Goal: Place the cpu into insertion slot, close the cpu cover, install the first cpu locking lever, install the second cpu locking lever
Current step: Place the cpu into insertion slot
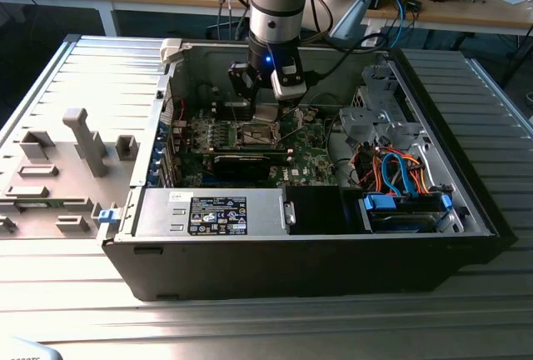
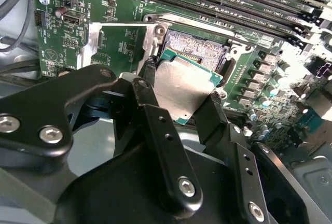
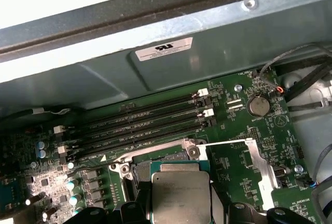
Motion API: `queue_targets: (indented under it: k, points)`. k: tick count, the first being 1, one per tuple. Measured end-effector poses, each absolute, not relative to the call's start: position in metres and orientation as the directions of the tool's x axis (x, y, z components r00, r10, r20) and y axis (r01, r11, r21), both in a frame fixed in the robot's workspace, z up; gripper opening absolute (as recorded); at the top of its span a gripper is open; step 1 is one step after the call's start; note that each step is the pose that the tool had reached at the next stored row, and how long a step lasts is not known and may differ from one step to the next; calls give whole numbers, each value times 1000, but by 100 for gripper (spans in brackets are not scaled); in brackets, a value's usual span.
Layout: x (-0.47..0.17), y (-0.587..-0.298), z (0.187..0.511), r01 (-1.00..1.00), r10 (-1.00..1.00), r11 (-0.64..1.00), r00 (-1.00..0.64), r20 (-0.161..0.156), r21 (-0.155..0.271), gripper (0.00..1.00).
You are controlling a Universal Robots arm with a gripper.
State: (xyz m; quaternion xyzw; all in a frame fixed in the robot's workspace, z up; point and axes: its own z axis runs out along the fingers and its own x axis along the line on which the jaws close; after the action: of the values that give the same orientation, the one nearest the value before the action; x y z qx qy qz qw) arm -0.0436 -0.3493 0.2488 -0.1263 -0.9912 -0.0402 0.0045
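My gripper (image 2: 181, 86) is shut on the cpu (image 2: 179, 81), a flat square chip with a silvery top and green edge, one black finger on each of two opposite sides. The chip hangs just over the open insertion slot (image 2: 199, 45), whose contact field shows beyond the chip's edge. The cpu cover (image 2: 93, 40), a silvery frame with a square opening, is swung open and stands tilted up beside the slot. The first wrist view also has the cpu (image 3: 179, 193) over the slot and the cover (image 3: 254, 156) open. In the exterior view the gripper (image 1: 266, 108) is low inside the computer case, above the motherboard (image 1: 312, 160).
Memory slots (image 3: 140, 123) run along one side of the socket, capacitors (image 3: 72, 182) beside them. The case wall (image 3: 155, 73) rises close behind. A power supply (image 1: 212, 210) and blue drive bay with orange cables (image 1: 404, 202) fill the front of the case. A grey panel (image 1: 67, 152) lies on the exterior view's left.
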Motion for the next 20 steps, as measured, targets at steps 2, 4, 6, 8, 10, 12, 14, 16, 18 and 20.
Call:
queue_targets:
  k: [2,4,6,8,10,12,14,16,18,20]
  points:
    - [-44,-349,249,261,260,962,-965,19,78,54]
    - [-44,-349,249,269,268,960,-963,19,78,54]
    - [-44,-349,249,275,275,958,-961,19,78,54]
    - [-44,-349,249,281,281,956,-960,19,79,54]
    - [-44,-349,249,289,289,954,-957,19,78,54]
    - [-44,-349,249,299,298,951,-954,19,78,54]
    - [-44,-349,249,306,305,949,-952,19,78,54]
    - [-44,-349,249,315,315,946,-949,19,78,54]
    - [-44,-349,249,324,323,943,-946,19,78,54]
    - [-44,-349,249,334,333,939,-943,19,78,54]
